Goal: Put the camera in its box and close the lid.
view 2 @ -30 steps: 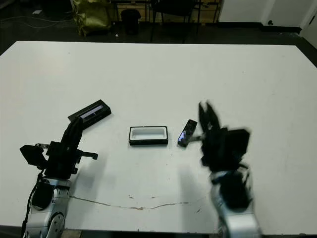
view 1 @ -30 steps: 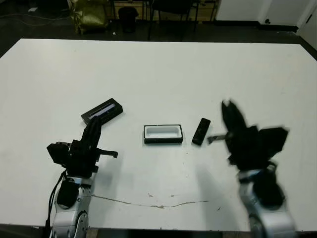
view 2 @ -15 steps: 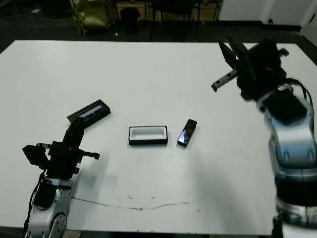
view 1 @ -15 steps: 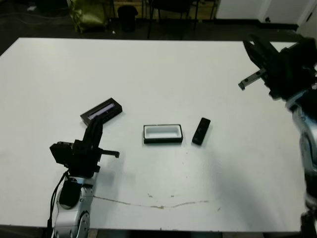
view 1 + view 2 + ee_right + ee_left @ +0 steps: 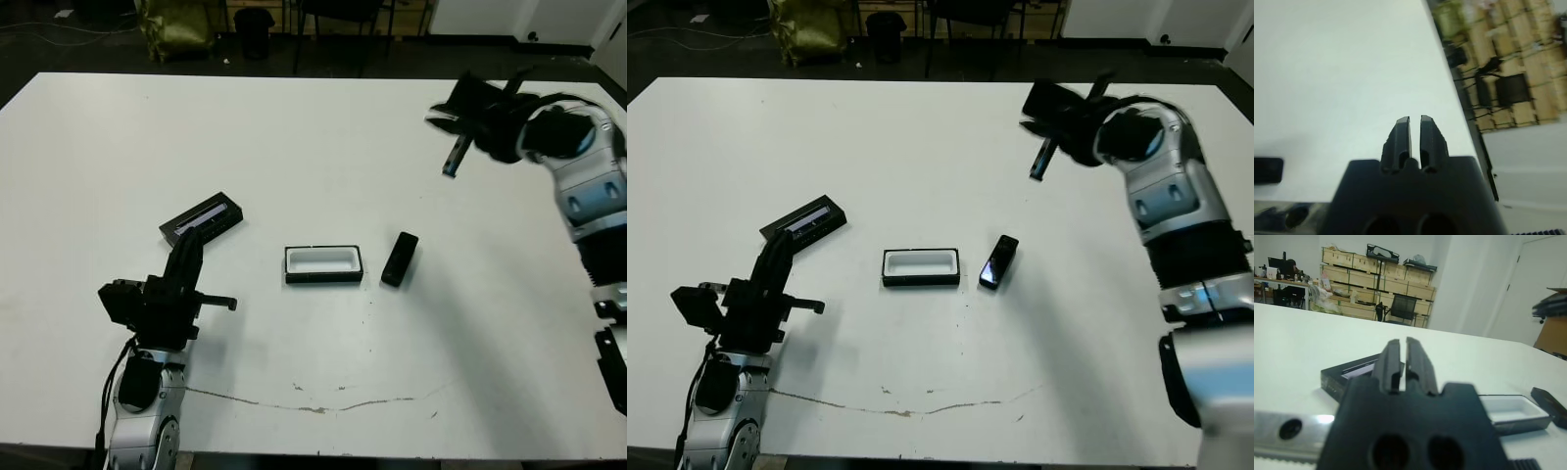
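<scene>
**Camera beside its open box, both my jaws empty**

The white counter [image 5: 313,127] fills most of my view, with a thin dark crack line [image 5: 323,403] running across its near part. My right arm [image 5: 588,186] is lifted high over the far right side of the counter, well apart from everything on it. My right gripper [image 5: 1415,131] has its jaws closed to a thin slit with nothing between them; in the head views that end of the arm is blurred, so I go by the wrist view here. My left arm [image 5: 142,392] sits low at the near left, and my left gripper [image 5: 1405,357] points toward the lid, its jaws likewise nearly together and empty.

The lid [image 5: 201,218] lies flat on the counter to the left of centre, turned at an angle, its pale strip facing up, just beyond my left fingertips. The box [image 5: 323,264] rests near the middle of the counter, open, its white lining showing and nothing inside. The camera [image 5: 399,259] lies on the counter just to the right of the box, tilted a little, close to it but not touching.
</scene>
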You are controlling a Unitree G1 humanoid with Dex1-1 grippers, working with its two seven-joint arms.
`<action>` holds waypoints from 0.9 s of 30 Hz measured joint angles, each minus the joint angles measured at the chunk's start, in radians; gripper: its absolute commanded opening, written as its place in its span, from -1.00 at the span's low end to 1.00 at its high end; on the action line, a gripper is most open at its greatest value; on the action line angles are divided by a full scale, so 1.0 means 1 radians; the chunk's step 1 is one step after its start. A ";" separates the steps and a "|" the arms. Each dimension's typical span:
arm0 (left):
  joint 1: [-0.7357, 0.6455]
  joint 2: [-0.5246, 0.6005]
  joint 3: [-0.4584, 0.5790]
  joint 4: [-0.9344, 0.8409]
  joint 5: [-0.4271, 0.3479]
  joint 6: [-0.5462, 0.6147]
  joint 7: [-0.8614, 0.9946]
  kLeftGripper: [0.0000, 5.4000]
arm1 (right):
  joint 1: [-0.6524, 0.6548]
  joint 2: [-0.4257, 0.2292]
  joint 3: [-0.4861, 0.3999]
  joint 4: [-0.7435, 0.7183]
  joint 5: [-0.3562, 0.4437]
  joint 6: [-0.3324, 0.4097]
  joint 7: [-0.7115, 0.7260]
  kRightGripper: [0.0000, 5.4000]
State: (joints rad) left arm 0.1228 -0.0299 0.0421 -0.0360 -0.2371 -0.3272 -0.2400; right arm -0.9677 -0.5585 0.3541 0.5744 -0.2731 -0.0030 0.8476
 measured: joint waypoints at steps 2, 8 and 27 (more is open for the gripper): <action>0.000 0.000 -0.001 -0.001 0.001 0.001 0.000 -0.99 | -0.024 0.013 0.018 0.049 -0.006 -0.015 0.044 -1.00; 0.001 -0.001 -0.002 -0.004 -0.002 0.007 0.000 -0.99 | -0.087 0.054 0.061 0.181 -0.038 -0.090 0.115 -1.00; 0.016 -0.010 -0.013 -0.045 0.003 0.062 0.026 -0.99 | -0.107 0.153 0.108 0.340 -0.081 -0.094 0.210 -1.00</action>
State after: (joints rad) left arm 0.1391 -0.0398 0.0289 -0.0811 -0.2339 -0.2650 -0.2137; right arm -1.0745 -0.4052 0.4620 0.9141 -0.3541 -0.0966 1.0573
